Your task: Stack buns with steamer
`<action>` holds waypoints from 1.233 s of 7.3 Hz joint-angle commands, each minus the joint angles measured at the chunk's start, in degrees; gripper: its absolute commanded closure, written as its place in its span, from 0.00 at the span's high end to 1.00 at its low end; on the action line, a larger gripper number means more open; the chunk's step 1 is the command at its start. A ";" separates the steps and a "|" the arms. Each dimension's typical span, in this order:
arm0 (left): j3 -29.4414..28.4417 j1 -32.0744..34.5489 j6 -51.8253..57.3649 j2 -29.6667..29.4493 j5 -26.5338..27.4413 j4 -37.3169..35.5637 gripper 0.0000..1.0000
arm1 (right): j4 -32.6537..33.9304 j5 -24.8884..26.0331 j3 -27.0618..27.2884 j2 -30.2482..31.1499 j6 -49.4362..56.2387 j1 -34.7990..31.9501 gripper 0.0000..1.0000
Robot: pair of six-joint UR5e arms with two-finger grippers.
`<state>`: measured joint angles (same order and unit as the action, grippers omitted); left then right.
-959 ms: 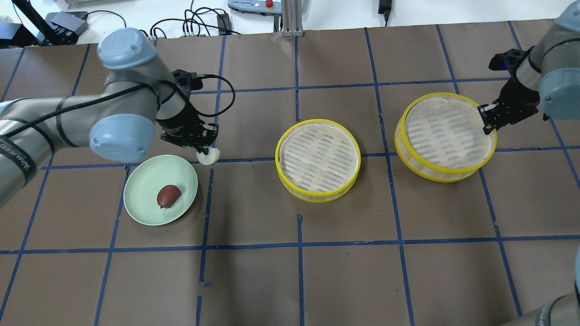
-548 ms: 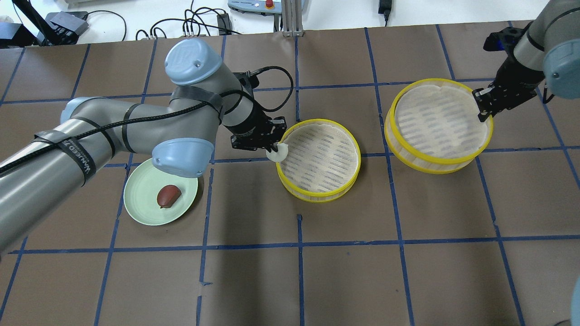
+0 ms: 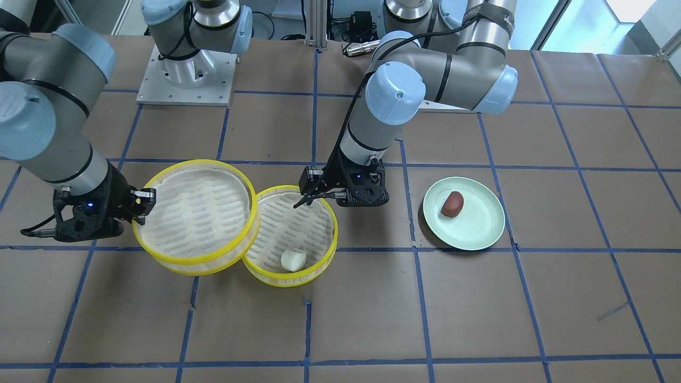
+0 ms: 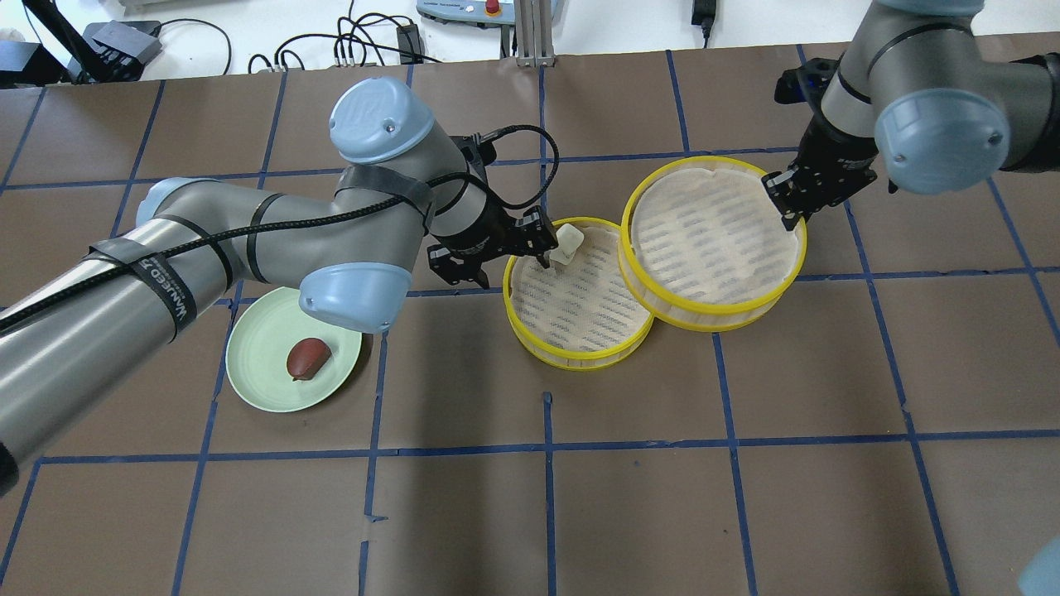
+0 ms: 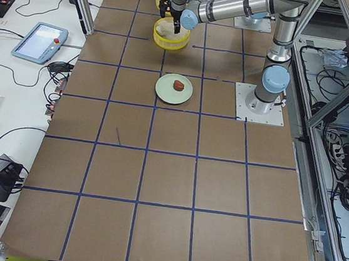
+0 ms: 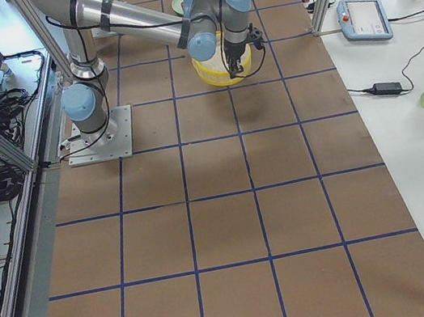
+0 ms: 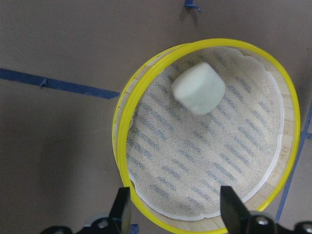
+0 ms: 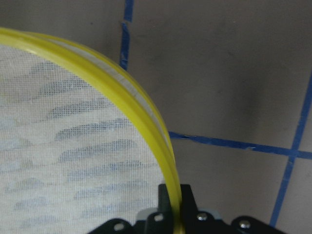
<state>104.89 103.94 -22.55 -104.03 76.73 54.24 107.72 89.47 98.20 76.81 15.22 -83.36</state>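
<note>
- The left pincer [image 7: 175,212] hangs open over the lower steamer tray [image 3: 290,281], holding nothing.
- The white bun [image 7: 198,88] lies loose on that tray's mesh, close to the rim on the far side from the robot.
- The right pincer [image 8: 171,202] is clamped on the rim of the second steamer tray [image 3: 181,268]; its wrist camera cuts off most of the tray.
- The held tray overlaps and hides part of the lower tray's rim; I cannot tell whether they touch.
- The brown bun [image 3: 452,204] sits on the green plate [image 3: 481,234], well apart on the tabletop [image 3: 479,319].
</note>
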 commanded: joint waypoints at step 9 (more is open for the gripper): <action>14.28 -26.24 42.68 3.04 12.83 4.73 0.87 | 9.26 -0.71 1.29 -6.32 -14.78 -14.64 0.08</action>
<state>117.75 77.75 20.20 -100.95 89.18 59.00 117.00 88.47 99.48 70.59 0.39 -97.97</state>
